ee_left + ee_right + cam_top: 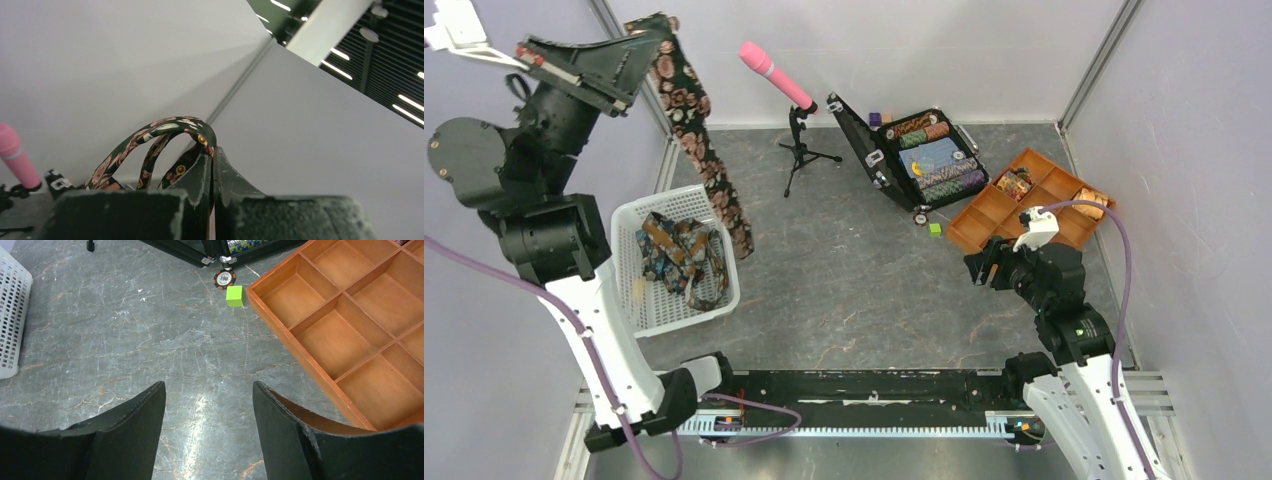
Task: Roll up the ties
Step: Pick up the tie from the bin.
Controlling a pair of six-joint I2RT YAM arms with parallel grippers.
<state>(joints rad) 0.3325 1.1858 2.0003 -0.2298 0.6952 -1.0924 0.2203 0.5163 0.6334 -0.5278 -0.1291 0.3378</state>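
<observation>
left gripper point(212, 152): clamped on folded top of floral tie point(706, 155), held high, strip hanging beside white basket point(654, 198) | right gripper point(209, 405): jaws apart, empty, above table point(150, 330) | handling: probably soft, light, slippery; take free lower end

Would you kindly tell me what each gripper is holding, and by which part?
The left gripper pinches a floral tie at a fold near its upper end; the right gripper holds nothing.
</observation>
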